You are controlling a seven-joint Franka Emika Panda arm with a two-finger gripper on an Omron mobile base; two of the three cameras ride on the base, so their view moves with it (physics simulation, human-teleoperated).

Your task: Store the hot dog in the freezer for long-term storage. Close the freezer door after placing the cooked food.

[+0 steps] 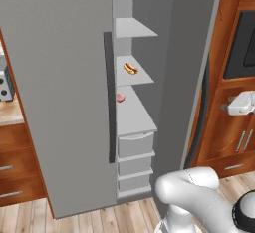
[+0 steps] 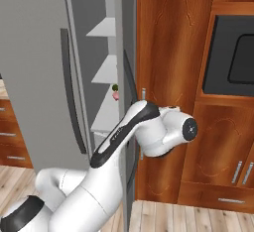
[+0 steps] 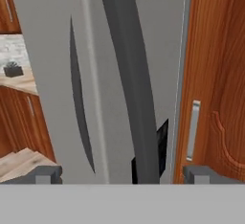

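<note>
Hot dog is already inside the freezer. It lies on a grey shelf near the top, sausage in its bun, with nothing touching it. One shelf lower sits a small round pink food item, near the back edge. Under that are grey drawers, all pushed in.

So the putting-away part looks done. The step in hand is shutting the freezer door. That door stands wide open and swung out to the right, close to the brown wooden cabinets. The wider left door is shut.

The arm reaches out to the right, behind the open door. In the hand view the gripper looks along the door from very near. Its two dark tips sit far apart, so it is spread wide, and nothing is held between them. The long dark handle of the door runs up the middle of that view, right between the tips. I cannot tell if the tips touch the door or the handle yet.

Next, I think the hand must press on the outer face of the door, or hook the handle, and swing it to the left until it meets the unit. The push should be slow and steady, so the hand does not slip off the edge or bump the wooden cabinet beside it.
</note>
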